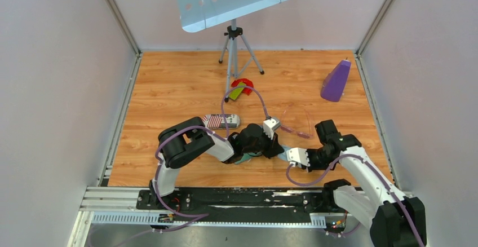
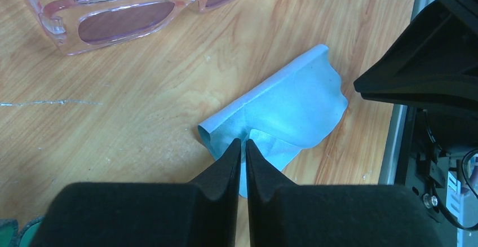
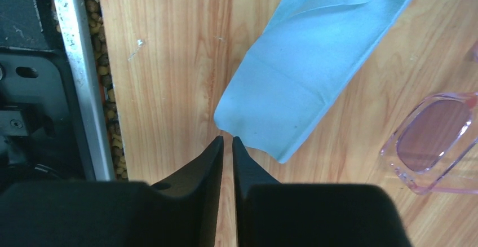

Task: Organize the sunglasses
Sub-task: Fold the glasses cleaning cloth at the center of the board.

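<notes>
The sunglasses are pale pink and see-through, and lie unfolded on the wooden table right of centre. They also show at the top left of the left wrist view as sunglasses, and at the right edge of the right wrist view as sunglasses. My left gripper is shut on a fold of a light blue cloth that rests on the table. My right gripper sits just off the cloth near its edge. Its jaws are a narrow gap apart with only bare wood between them.
A striped oblong case lies left of my left wrist. A purple wedge-shaped object stands at the back right. A tripod stand holds a tilted panel at the back, with a red and green item at its foot. The table's metal rail runs close to my right gripper.
</notes>
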### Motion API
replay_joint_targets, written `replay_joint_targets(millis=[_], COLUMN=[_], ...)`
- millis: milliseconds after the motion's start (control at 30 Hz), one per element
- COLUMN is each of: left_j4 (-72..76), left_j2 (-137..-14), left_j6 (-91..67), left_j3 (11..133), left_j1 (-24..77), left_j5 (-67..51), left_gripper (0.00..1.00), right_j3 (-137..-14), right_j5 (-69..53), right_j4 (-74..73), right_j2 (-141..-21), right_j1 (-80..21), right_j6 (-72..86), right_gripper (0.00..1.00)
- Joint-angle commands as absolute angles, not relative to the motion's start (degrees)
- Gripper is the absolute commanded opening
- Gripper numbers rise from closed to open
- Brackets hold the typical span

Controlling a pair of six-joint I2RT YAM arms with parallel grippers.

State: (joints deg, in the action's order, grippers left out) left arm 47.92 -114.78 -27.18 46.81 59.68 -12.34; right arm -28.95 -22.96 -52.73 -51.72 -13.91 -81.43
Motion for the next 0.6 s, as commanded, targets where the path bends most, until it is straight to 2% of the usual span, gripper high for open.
replay_joint_targets(millis=[0, 167, 567], left_j4=[50.18, 50.10, 50.10], left_j2=[-113.43, -113.21, -112.79], left_j6=[-26.21, -26.06, -25.93], left_j3=[46.14, 45.88, 45.29], left_j1=[59.31, 59.32, 59.25], left_j5=[-11.34, -11.29, -10.89], left_gripper=[0.10, 0.10, 0.10], right_j3=[-31.21, -30.36, -28.01], right_j5=[-24.67, -23.82, -22.21], right_j4=[-51.18, -44.42, -39.54], right_j2=[-54.99, -57.91, -61.10], right_j1=[-14.92, -14.86, -14.85], right_j6=[-77.71, -74.72, -74.54], right_gripper=[0.13, 0.08, 0.07])
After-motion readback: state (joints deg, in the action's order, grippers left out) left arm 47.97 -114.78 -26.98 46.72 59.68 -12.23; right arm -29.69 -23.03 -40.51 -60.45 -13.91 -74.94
